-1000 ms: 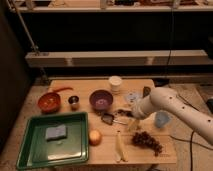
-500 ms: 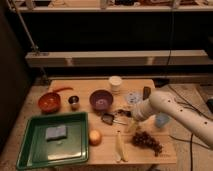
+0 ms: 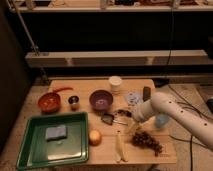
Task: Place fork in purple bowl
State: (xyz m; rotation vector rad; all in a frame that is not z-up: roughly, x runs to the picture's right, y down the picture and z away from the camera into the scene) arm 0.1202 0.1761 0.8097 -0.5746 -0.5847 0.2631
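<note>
Lower than half a second ago, the robot's white arm (image 3: 167,107) now reaches in from the right edge across a wooden table (image 3: 82,86) crowded with kitchen items, while nothing on the table appears to have shifted. Largest among those items is a green tray (image 3: 30,150) at the front left, holding a blue sponge (image 3: 55,132). Behind it sits an orange-red bowl (image 3: 49,102), and towards the table's middle stands the purple bowl (image 3: 101,100), its paler inside showing no utensil, so the task is not done. A bunch of dark grapes (image 3: 146,141) lies at the front right, under the arm. The gripper (image 3: 125,115) hangs low over the wood just right of and in front of the purple bowl, beside a dark square-headed utensil (image 3: 107,118). Whether the gripper is open or closed cannot be told, since it shows only as a pale shape against dark things. A thin pale streak on the table just below it is probably the fork (image 3: 120,122), lying flat and not yet lifted, though it is too faint to be sure. By this reading the approach is nearly complete, and the grasp, the lift and the carry to the bowl all remain. The arm's far end is cut off at the right edge, and the robot's base is out of view.
</note>
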